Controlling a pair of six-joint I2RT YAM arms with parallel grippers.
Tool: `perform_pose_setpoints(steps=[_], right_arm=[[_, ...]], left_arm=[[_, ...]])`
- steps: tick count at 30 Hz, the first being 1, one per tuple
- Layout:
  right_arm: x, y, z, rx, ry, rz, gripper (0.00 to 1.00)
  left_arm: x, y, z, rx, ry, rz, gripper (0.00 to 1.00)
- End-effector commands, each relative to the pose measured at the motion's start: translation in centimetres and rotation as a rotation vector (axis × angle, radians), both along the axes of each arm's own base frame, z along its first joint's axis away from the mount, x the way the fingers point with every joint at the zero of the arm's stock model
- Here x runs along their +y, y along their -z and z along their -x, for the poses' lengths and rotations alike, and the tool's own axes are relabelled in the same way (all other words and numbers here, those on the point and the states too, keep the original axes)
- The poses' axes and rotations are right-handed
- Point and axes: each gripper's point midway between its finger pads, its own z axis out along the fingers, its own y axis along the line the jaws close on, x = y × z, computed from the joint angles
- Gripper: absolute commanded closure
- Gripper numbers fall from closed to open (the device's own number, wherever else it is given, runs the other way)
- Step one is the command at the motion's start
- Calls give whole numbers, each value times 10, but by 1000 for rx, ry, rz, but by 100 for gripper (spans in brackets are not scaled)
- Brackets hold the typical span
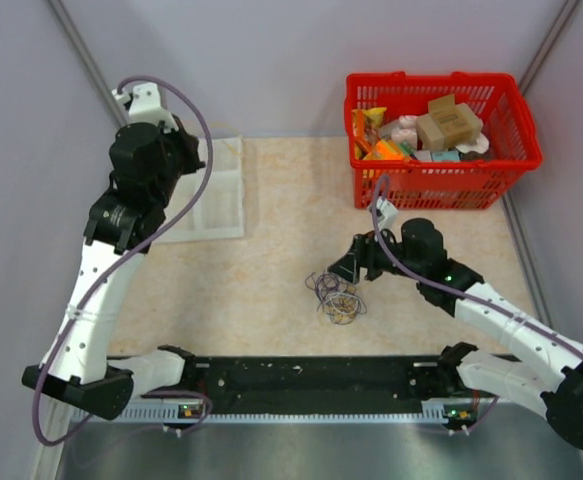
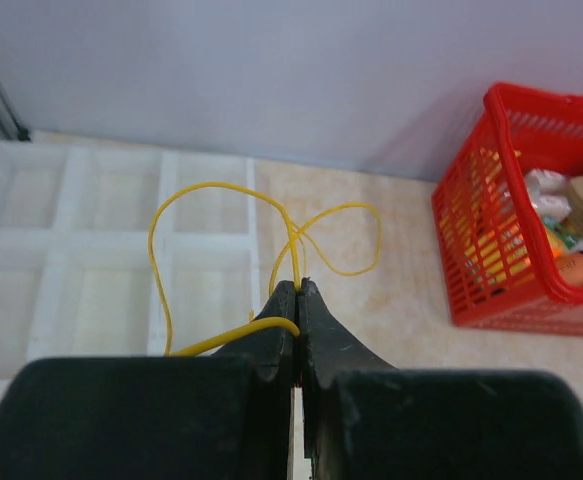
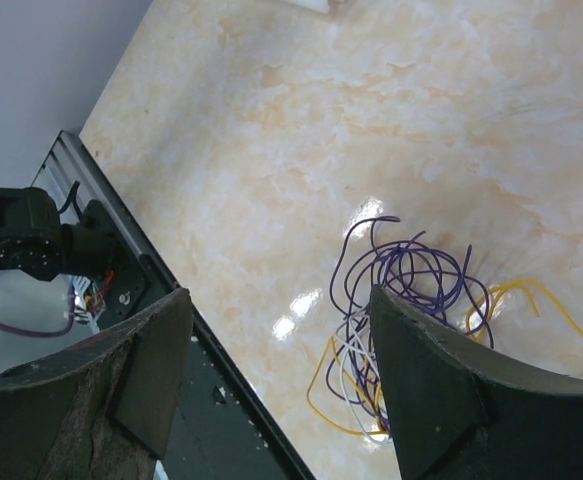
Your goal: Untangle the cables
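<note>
My left gripper (image 2: 297, 286) is shut on a thin yellow cable (image 2: 211, 187), held up in the air over the white tray (image 2: 71, 250). The cable's loops rise from the fingertips and one end trails out to the left. A tangle of cables (image 1: 336, 297), purple, white and yellow, lies on the table in front of the base rail. My right gripper (image 1: 348, 266) hangs well above the tangle's far right side. In the right wrist view it (image 3: 279, 295) stands wide open and holds nothing, and its right finger (image 3: 431, 390) hides part of the tangle (image 3: 401, 270).
A red basket (image 1: 516, 110) full of packets and boxes stands at the back right. The white compartment tray (image 1: 216, 195) lies at the back left under the left arm (image 1: 141, 165). The black base rail (image 1: 311, 380) runs along the near edge.
</note>
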Motion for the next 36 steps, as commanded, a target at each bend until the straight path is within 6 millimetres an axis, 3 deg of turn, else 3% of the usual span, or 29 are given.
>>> perform_pose_setpoints(steps=[1, 3, 7, 12, 16, 22, 27, 29, 32, 36], right_arm=[[1, -36, -3, -85, -1, -47, 29], [0, -36, -2, -84, 0, -45, 29], [0, -39, -2, -88, -3, -49, 29], [1, -46, -2, -94, -6, -63, 29], [-2, -45, 2, -92, 2, -63, 29], [-6, -42, 6, -86, 8, -56, 29], [-7, -43, 6, -85, 12, -60, 29], [-6, -42, 5, -81, 12, -57, 29], [-5, -42, 5, -75, 7, -58, 29], [-5, -45, 7, -80, 5, -64, 29]], left_arm=[[25, -22, -24, -37, -52, -146, 100], [30, -30, -34, -42, -57, -142, 100], [27, -12, -62, 7, -13, -68, 100], [17, 58, -100, 176, -8, -14, 100], [23, 117, -114, 269, -59, 3, 100], [35, 169, -123, 349, -138, -17, 100], [35, 187, -119, 388, -141, -6, 100], [25, 193, -120, 393, -99, 25, 100], [-5, 204, -125, 435, 98, 190, 100], [-10, 207, -131, 468, 259, 403, 100]])
